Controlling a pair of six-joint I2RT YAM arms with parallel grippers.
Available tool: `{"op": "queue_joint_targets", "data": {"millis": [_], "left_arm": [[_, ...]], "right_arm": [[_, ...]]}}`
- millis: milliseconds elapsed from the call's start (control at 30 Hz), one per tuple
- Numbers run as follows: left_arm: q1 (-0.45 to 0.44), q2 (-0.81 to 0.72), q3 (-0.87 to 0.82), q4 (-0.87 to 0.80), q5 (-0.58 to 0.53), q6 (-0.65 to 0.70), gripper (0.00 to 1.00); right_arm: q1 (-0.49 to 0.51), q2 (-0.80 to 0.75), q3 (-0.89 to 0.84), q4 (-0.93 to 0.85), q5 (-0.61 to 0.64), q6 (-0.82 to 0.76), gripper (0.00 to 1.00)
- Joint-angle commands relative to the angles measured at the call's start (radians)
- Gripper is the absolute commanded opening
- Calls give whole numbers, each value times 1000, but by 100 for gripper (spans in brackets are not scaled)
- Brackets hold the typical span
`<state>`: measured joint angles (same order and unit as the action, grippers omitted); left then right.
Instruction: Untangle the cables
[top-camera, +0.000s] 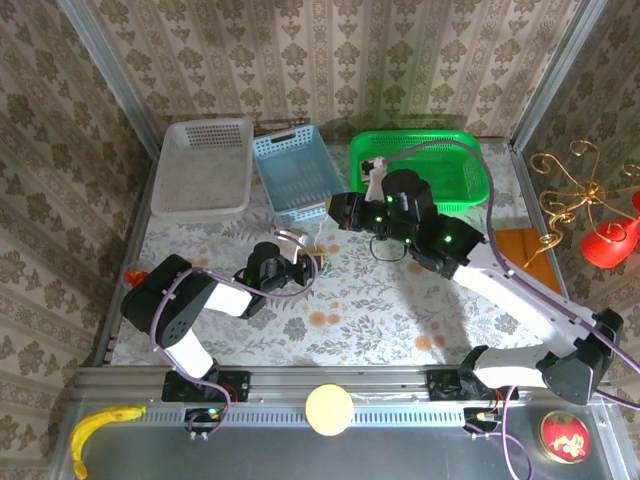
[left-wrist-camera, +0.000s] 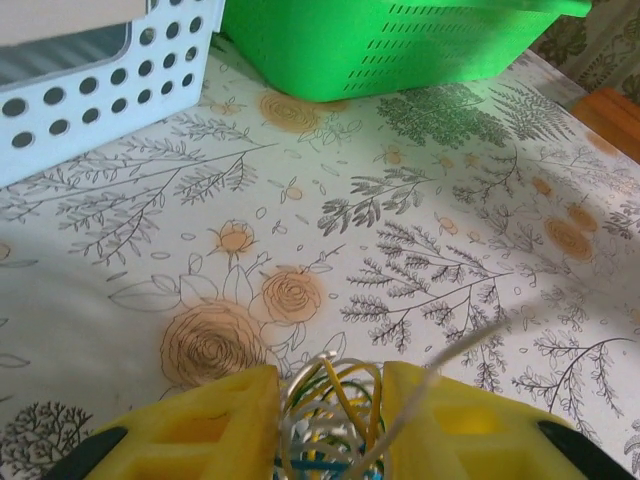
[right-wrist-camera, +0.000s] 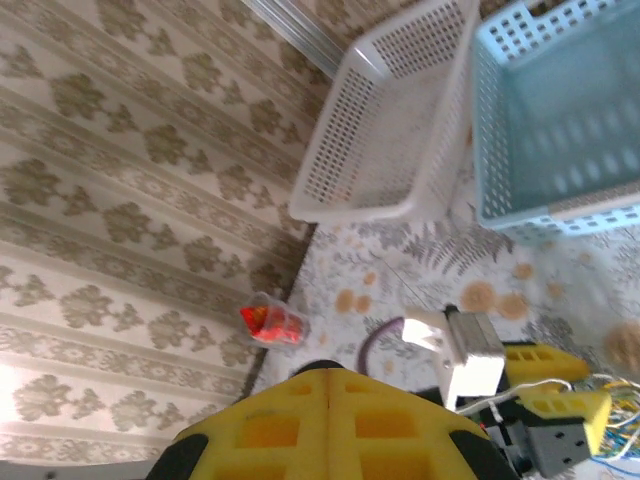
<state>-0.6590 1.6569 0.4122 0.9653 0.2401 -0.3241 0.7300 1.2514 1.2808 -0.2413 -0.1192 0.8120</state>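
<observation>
Left gripper (left-wrist-camera: 330, 378): jaws drawn in on the cables (left-wrist-camera: 345, 400); strands touch both yellow pads.
Cables, place: on the flowered table (top-camera: 380, 300), at 6 o'clock from the blue basket (top-camera: 297, 178).
Cables, axis: tangled loops, no single long axis; one pale strand (left-wrist-camera: 455, 370) runs out toward 1 o'clock.
Right gripper (right-wrist-camera: 330, 390): jaws nearly shut on the pale strand from the cables.

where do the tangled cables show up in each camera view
top external: cables left of centre, just below the blue basket
left wrist: cables bottom centre, between the yellow fingers
right wrist: cables at the bottom right edge
shared landmark: the blue basket
</observation>
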Motion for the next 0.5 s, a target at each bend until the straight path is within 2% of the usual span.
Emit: {"op": "queue_joint_targets", "data": {"millis": [0,333,467], "left_arm": [[10,14,-19,70,18,-36,33],[12,-5,-28,59,20,-35,34],[12,2,-27,59,21,-40,34]], "right_arm": [[-20,-48,53,17,-34,20,0],[-100,-104,82,65,-77,74,0],[-116,-66,192,46,-126,76,0]]}}
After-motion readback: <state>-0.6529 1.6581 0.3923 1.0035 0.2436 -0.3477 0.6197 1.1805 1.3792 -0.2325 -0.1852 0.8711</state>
